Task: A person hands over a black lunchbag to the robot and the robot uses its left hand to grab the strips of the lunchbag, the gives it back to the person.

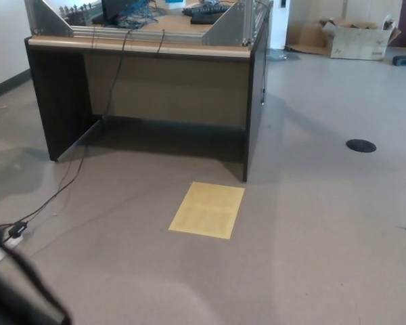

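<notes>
A black, blurred shape (13, 291) fills the bottom left corner of the head view, with a thin dark edge running diagonally along its top. It is too blurred and too cropped to tell whether it is my left hand or the black lunchbag. No strips can be made out. My right hand does not show, and no person is in view.
A dark desk (254, 101) with a metal frame and cables on top stands ahead. A yellow sheet (208, 209) lies on the grey floor before it. A power strip (7, 244) and cords trail at the left. A cardboard box (355, 37) and a black floor disc (361, 145) are at the right.
</notes>
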